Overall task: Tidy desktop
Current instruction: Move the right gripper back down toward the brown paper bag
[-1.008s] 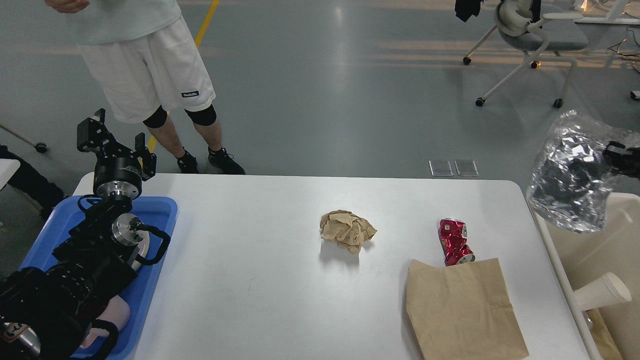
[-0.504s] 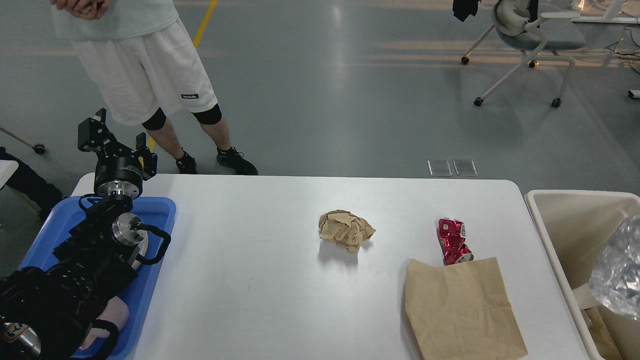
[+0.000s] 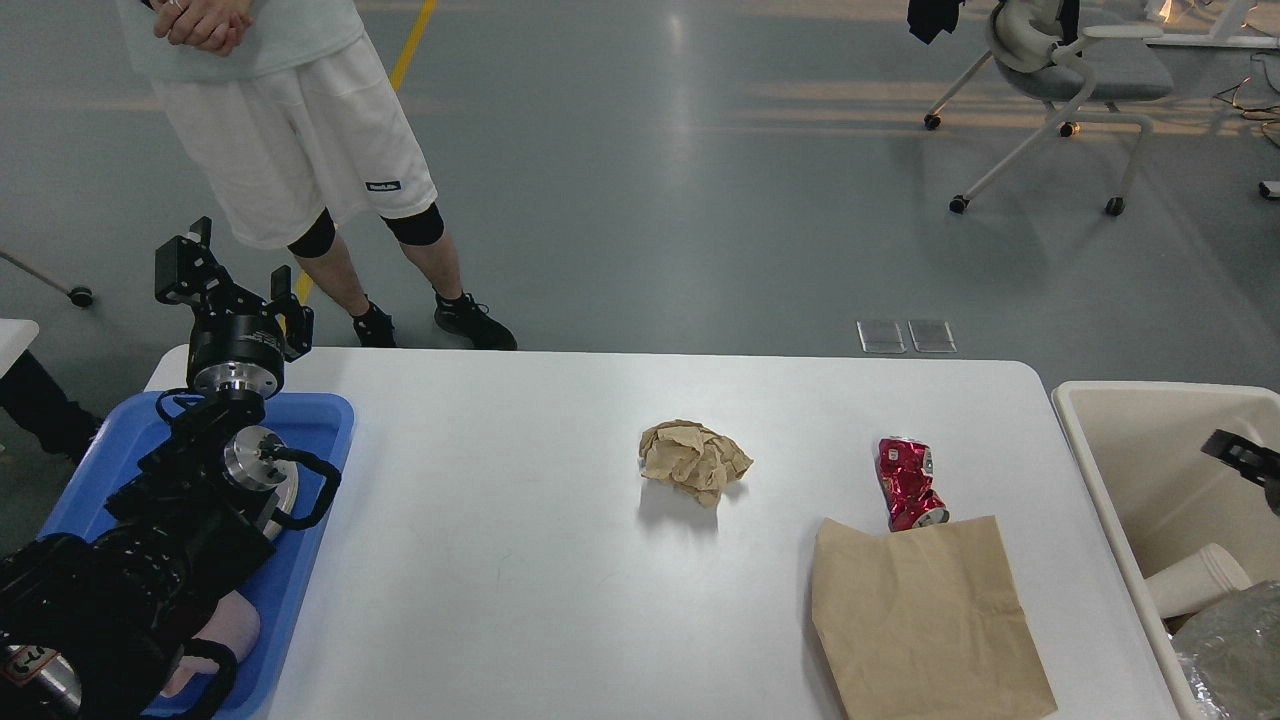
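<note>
**Three paper and can items on desktop, bin at right holds trash**

White desktop [image 3: 500, 560] fills the lower middle of the head view, rounded far corners visible. On it: a crumpled brown paper ball [image 3: 694, 460] near centre, a crushed red can [image 3: 908, 483] to its right, and a flat brown paper bag [image 3: 925, 620] at the near right. The can's near end touches or just overlaps the bag's far edge. The ball sits well apart from both. Can has white print on it, too small to read.

Blue tray [image 3: 315, 440] lies on the desktop's left end. Left arm comes over it; left gripper [image 3: 232, 285] is raised above the tray's far end, its two fingers spread apart, nothing between them. A pale object lies in the tray's near part, mostly hidden by the arm.

Cream bin [image 3: 1100, 500] stands just beside the desktop's right edge. Inside it: a white paper cup [image 3: 1200, 580] on its side and a crumpled clear plastic bag [image 3: 1235, 650] at the near corner. Right gripper [image 3: 1245, 460] is only a dark tip at the frame's right edge above the bin; can't tell how its fingers stand.

Person [image 3: 290, 140] in white shorts stands beyond the desktop's far left, hands clasped. Small dark label on the shorts' hem, text not legible. Office chair [image 3: 1060, 70] at far right on grey floor.
</note>
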